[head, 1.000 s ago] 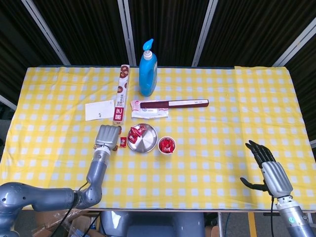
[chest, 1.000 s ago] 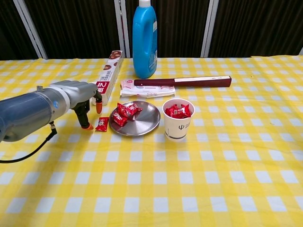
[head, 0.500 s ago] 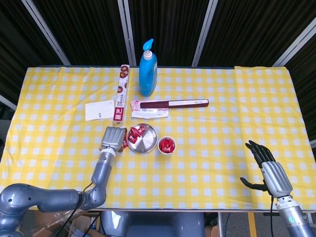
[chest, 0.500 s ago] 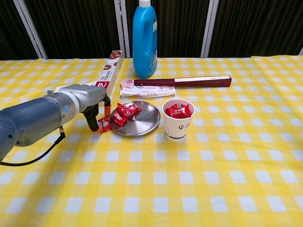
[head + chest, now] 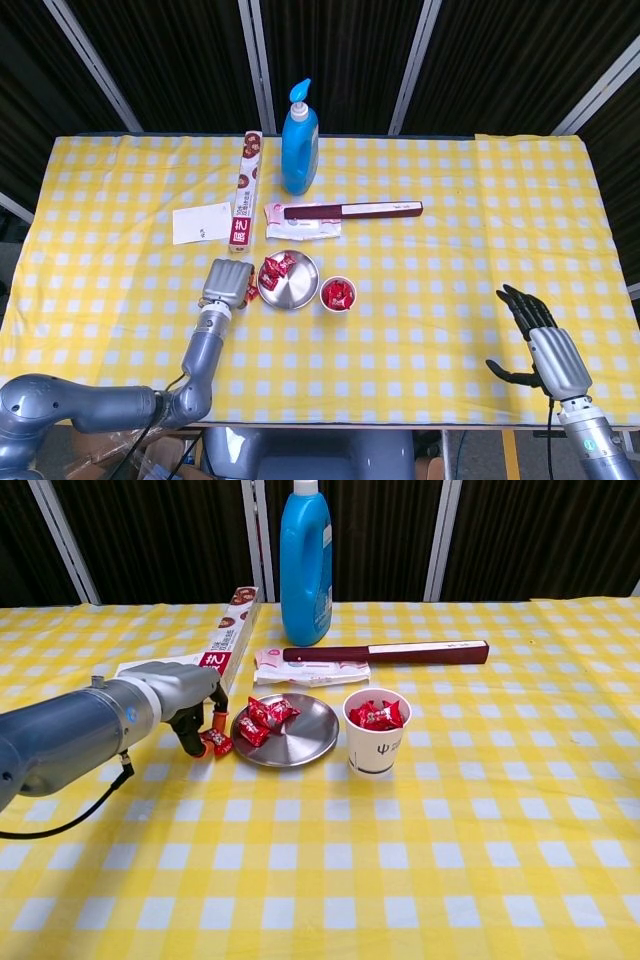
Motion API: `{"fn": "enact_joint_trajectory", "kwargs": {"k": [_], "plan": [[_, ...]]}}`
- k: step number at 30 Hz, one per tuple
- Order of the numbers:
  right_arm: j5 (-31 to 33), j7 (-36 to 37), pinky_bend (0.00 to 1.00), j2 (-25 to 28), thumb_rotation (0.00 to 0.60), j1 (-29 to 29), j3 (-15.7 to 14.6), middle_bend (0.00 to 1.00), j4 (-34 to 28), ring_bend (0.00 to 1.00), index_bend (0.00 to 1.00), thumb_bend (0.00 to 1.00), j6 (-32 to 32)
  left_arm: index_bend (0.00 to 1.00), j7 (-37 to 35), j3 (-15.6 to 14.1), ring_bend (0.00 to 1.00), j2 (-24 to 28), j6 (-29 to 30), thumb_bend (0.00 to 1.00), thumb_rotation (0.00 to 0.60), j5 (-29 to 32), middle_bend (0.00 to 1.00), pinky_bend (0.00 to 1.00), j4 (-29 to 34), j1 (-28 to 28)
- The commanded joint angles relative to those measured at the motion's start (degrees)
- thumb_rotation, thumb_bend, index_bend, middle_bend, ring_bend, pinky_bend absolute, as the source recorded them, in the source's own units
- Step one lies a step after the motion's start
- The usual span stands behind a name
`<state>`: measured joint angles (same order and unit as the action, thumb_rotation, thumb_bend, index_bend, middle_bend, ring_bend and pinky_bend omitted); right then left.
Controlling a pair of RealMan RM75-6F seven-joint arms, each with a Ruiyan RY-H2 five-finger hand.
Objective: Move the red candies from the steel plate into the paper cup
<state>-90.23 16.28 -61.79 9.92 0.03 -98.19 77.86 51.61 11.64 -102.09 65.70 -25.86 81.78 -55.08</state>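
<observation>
Left hand has its fingers pinching a stray candy beside the plate — cup comes next, I'd guess — right hand idle, fingers spread.

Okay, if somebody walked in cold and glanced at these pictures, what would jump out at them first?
Probably the tall blue pump bottle standing at the back of the yellow checked tablecloth. Next, the red candies on the steel plate at the centre, with more in the paper cup just right of it. The grey left hand sits beside the plate's left edge, pinching a stray candy off the cloth.
</observation>
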Motion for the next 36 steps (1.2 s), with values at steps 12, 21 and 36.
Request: {"fn": "enact_joint_trajectory", "kwargs": {"k": [12, 21, 36], "plan": [[-0.2, -0.1, 0.00, -0.1, 0.600, 0.0, 0.0, 0.00, 0.0, 0.00, 0.00, 0.28, 0.1, 0.49, 2.5, 3.8, 0.93, 9.8, 2.7, 0.44, 0.600, -4.1, 0.87, 0.97, 17.4, -1.7], [-0.1, 0.3, 0.00, 0.1, 0.600, -0.1, 0.1, 0.00, 0.1, 0.00, 0.00, 0.28, 0.4, 0.48, 5.4, 6.8, 0.93, 7.0, 2.3, 0.44, 0.600, -0.9, 0.87, 0.97, 18.5, -7.0], [-0.1, 0.9, 0.00, 0.2, 0.600, -0.1, 0.0, 0.00, 0.0, 0.00, 0.00, 0.28, 0.2, 0.48, 3.2, 9.0, 0.93, -1.3, 1.3, 0.43, 0.600, -2.7, 0.86, 0.97, 9.2, -12.5]]}}
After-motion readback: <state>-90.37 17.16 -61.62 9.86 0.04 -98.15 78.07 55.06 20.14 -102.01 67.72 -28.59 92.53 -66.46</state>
